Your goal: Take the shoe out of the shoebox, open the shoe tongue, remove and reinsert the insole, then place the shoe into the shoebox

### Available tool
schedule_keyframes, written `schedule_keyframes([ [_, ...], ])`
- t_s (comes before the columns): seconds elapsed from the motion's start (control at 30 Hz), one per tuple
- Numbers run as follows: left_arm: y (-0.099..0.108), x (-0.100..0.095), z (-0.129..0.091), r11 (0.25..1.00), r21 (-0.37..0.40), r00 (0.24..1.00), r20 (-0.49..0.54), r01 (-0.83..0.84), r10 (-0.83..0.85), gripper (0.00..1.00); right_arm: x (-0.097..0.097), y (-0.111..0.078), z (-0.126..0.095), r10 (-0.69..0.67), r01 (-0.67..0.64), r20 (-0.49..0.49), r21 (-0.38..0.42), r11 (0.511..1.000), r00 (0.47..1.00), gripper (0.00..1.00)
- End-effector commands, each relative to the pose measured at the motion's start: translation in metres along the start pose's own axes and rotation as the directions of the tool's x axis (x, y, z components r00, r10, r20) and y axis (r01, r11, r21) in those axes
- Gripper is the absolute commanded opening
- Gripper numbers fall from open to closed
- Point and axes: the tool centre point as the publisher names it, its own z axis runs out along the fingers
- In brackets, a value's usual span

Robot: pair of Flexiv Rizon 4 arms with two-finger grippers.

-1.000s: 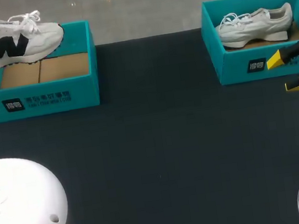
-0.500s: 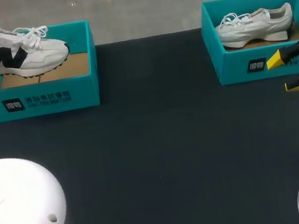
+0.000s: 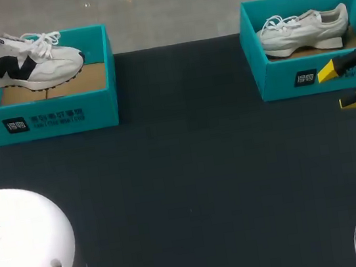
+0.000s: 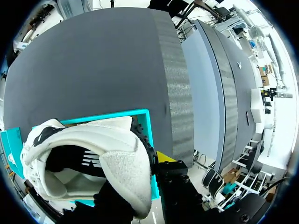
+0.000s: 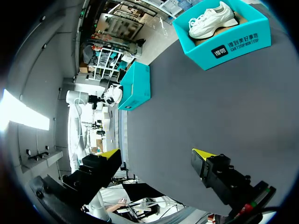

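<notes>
Far left of the counter (image 3: pixel 190 171): the black-and-white sneaker (image 3: pixel 22 62) is still held above the left shoebox (image 3: pixel 63 116). A sec ago it hung only slightly higher. Half a sec ago it was still above the box, and since then it has only settled a touch lower and leveled out. The toe now points right, w/ the sole still at or above the box rim.

The left gripper (image 4: pixel 145 179) has the sneaker pinched at the heel collar. The wrist view shows one finger outside the heel, and the other appears tucked inside the shoe opening. No release yet.

The shoe's interior looks dark from the wrist view, so insole and tongue condition can't be judged.

Over on the right nothing has moved. The right gripper (image 3: pixel 338 86) sits w/ fingers spread wide and empty, just near of the right shoebox (image 3: pixel 290 81). The all-white shoe (image 3: pixel 303 29) lies in that box, untouched.

Meaning for the task: the descent reads as the final step, i.e. putting the shoe into its box. What's prob. left is lowering it in, letting go of the heel and pulling the left arm clear w/o dragging the sneaker along.
</notes>
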Motion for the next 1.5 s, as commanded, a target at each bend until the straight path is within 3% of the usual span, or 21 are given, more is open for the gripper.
schedule_keyframes([
  [0.03, 0.013, 0.004, 0.011, 1.000, 0.000, 1.000, 0.012, 0.011, -0.011, 0.00, 0.000, 0.000, 0.001, 0.001, -0.001, 0.003, -0.001, 1.000, 1.000, 1.00],
  [0.23, 0.019, 0.003, 0.024, 1.000, -0.012, 0.999, 0.032, 0.023, -0.023, 0.00, 0.000, 0.000, 0.001, 0.001, -0.001, 0.003, -0.001, 1.000, 1.000, 1.00],
  [0.67, 0.031, -0.023, 0.058, 0.999, -0.030, 0.999, 0.031, 0.026, -0.025, 0.00, 0.000, 0.000, 0.001, 0.001, -0.001, 0.003, -0.001, 1.000, 1.000, 1.00],
  [1.13, 0.027, -0.039, 0.102, 0.999, -0.047, 0.999, 0.044, -0.002, 0.004, 0.00, 0.000, 0.000, 0.001, 0.001, -0.001, 0.003, -0.001, 1.000, 1.000, 1.00],
  [1.5, 0.019, -0.048, 0.139, 1.000, -0.015, 0.999, 0.041, -0.007, 0.008, 0.00, 0.000, 0.000, 0.001, 0.001, -0.001, 0.003, -0.001, 1.000, 1.000, 1.00],
])
